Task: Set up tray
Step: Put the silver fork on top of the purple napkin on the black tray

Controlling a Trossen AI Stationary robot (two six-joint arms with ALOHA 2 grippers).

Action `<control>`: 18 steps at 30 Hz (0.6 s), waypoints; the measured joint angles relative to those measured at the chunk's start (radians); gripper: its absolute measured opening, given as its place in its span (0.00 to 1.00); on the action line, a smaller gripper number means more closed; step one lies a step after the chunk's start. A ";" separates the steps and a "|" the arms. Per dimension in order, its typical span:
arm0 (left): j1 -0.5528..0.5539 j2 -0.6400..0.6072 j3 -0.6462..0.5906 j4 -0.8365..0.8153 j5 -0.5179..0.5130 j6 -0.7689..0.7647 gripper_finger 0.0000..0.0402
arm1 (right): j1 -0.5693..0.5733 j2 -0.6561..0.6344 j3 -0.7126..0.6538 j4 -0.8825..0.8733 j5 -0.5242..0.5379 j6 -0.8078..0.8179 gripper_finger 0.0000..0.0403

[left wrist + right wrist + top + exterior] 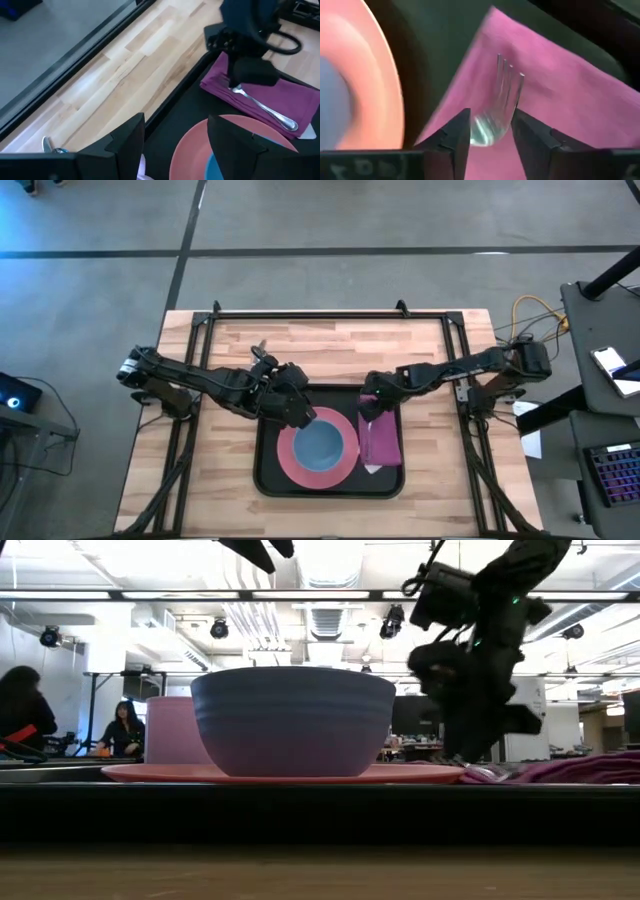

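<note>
Tray-setting, fork placement. Taking the tray (268, 480) as landmark: it is lying at the table's (420, 350) near-centre edge, long side toward the viewer. On its middle a pink plate (290, 462) is carrying a blue bowl (320, 445), placed centrally as the main setting. Just right of the plate, still inside the tray's rim, a magenta napkin (382, 442) is lying lengthwise, serving as a bed for cutlery. A fork (262, 107) is lying on the napkin, tines pointing away from the right gripper (491, 131), whose jaws are standing partly apart on either side of the fork's neck; they appear to be letting go rather than gripping, though whether the pads are touching metal cannot be told. That gripper is hanging low over the napkin's far end. The left gripper (176, 131) is hovering over the tray's far left corner beside the plate, jaws half open and holding nothing, seemingly waiting. Beyond the tray's far left, a small metal item (48, 145) is lying on the bare wood.
</note>
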 joint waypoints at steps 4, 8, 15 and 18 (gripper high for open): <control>0.001 -0.003 0.000 -0.001 -0.017 0.000 0.49 | 0.005 -0.061 0.000 -0.107 0.073 -0.022 0.38; 0.001 -0.003 0.000 0.000 -0.022 0.000 0.49 | 0.007 -0.113 0.000 -0.208 0.126 -0.033 0.39; 0.001 -0.003 0.000 0.000 -0.023 0.000 0.49 | 0.041 -0.137 0.000 -0.233 0.088 -0.071 0.32; 0.001 -0.003 -0.003 0.000 -0.027 0.000 0.49 | 0.055 -0.096 0.000 -0.189 0.073 -0.078 0.28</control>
